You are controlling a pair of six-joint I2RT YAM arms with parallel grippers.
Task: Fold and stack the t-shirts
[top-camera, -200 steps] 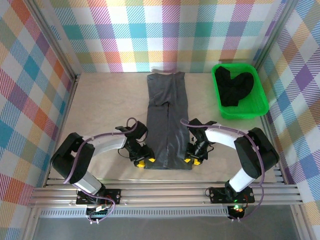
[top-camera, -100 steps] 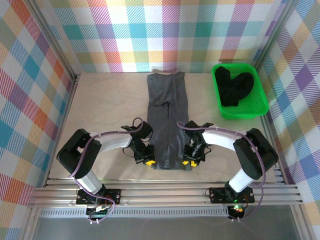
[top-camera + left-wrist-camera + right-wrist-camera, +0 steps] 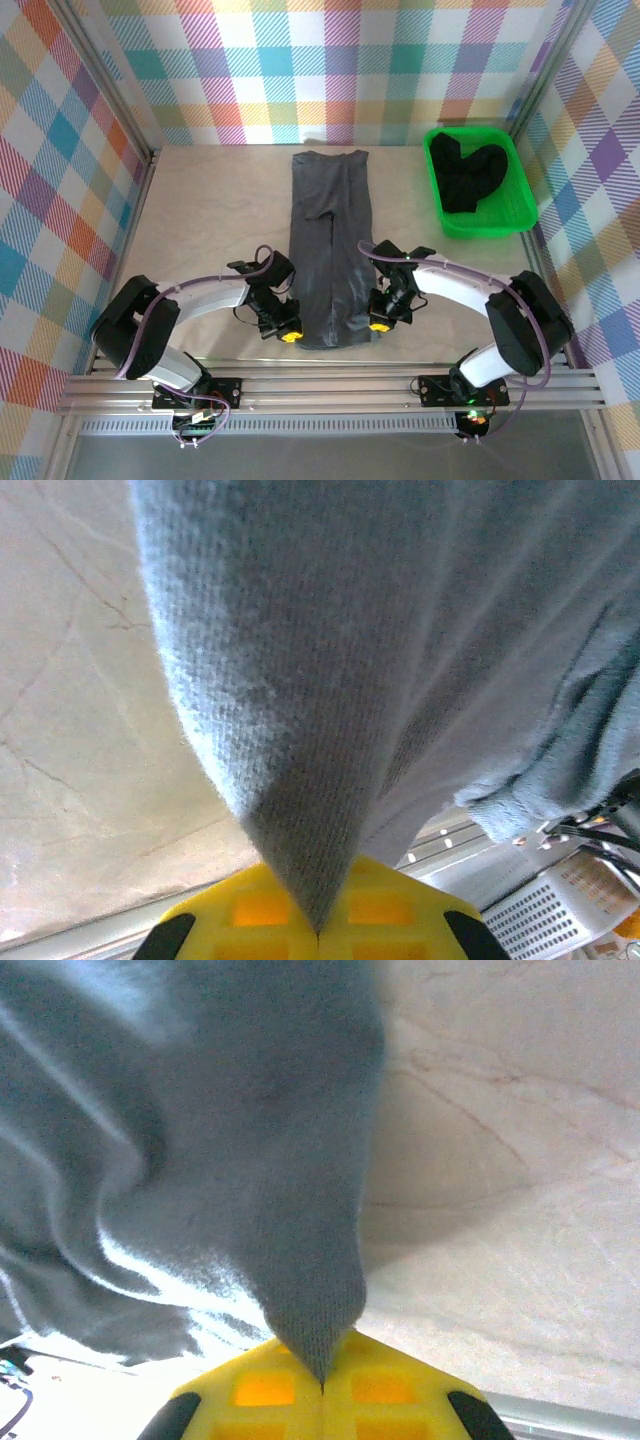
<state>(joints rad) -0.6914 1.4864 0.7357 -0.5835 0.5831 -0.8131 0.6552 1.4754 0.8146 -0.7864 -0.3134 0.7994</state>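
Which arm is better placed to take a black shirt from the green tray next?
Probably right: the green tray is on its side. Now right gripper and left gripper both pinch the grey t-shirt.

No text, label, brand, number or sign can be read anywhere

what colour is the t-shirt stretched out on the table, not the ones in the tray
Slate grey. The t-shirt shows best in the top external view.
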